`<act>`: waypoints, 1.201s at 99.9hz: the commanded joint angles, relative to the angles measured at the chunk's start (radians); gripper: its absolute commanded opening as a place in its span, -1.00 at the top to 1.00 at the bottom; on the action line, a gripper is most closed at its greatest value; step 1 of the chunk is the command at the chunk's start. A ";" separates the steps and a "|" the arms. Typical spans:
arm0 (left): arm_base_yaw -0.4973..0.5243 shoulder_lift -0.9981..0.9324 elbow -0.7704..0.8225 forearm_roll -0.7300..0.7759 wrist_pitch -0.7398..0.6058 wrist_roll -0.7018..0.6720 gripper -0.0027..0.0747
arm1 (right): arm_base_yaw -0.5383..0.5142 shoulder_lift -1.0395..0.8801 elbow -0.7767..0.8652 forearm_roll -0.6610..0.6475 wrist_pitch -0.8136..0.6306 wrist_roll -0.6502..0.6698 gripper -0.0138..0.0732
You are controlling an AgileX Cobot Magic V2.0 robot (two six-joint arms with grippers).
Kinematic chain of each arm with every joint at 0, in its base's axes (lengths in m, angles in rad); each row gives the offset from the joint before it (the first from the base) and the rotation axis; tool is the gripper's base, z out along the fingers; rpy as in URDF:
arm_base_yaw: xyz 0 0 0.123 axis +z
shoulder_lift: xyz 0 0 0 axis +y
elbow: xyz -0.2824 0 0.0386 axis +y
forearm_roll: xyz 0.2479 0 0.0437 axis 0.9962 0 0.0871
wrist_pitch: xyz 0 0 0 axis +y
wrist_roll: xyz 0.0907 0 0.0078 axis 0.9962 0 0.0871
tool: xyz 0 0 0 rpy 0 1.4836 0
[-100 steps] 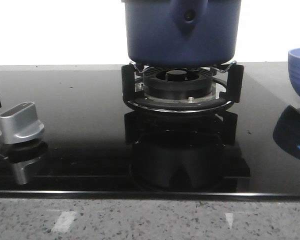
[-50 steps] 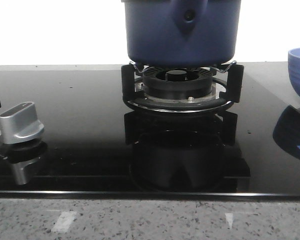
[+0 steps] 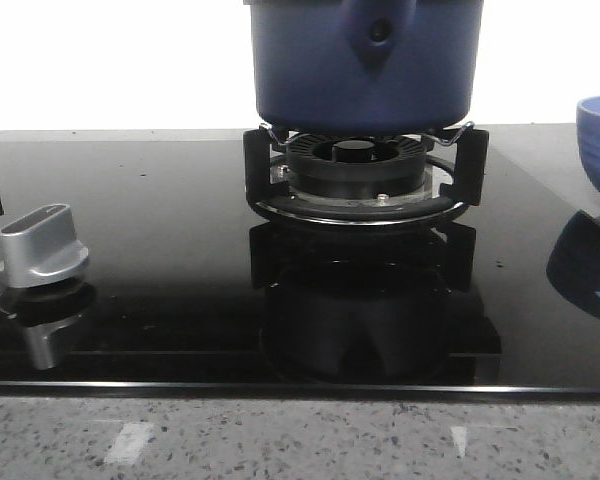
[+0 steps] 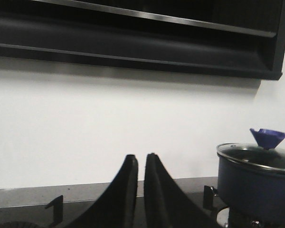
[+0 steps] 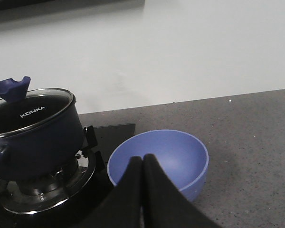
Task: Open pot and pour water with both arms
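Lid (image 5: pixel 31 107) on, pot (image 3: pixel 365 60) on the burner (image 3: pixel 358 170) mid-hob, nothing started. My left hand (image 4: pixel 139 161) and right hand (image 5: pixel 143 164) are both closed, empty, and clear of it. Next, I'd say: open one over the lid knob (image 4: pixel 268 137).

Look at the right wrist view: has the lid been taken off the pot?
No, the glass lid with its blue knob sits on the pot.

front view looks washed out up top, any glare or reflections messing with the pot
Front view: the wall behind is blown out to pure white, but the pot stays readable; the glossy black cooktop mirrors the burner and the silver knob. Right wrist view: even light, the glass lid shows only mild sheen.
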 commanded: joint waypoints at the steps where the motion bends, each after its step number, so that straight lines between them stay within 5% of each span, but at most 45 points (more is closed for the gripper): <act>1: 0.022 0.011 0.007 0.374 0.069 -0.279 0.98 | 0.003 0.013 -0.020 0.000 -0.086 -0.007 0.84; 14: 0.063 0.011 0.073 1.273 0.133 -1.255 0.98 | 0.003 0.013 -0.020 0.000 -0.086 -0.007 0.84; 22: 0.094 0.011 0.137 1.477 0.174 -1.556 0.98 | 0.003 0.013 -0.020 0.000 -0.086 -0.007 0.84; 66: 0.307 0.011 0.330 1.560 0.229 -1.571 0.98 | 0.003 0.013 -0.020 0.000 -0.086 -0.007 0.84; 90: 0.347 0.011 0.327 1.606 0.363 -1.571 0.98 | 0.003 0.013 -0.020 0.000 -0.086 -0.007 0.84; 120: 0.349 0.011 0.327 1.600 0.361 -1.571 0.98 | 0.003 0.013 -0.020 0.000 -0.086 -0.007 0.84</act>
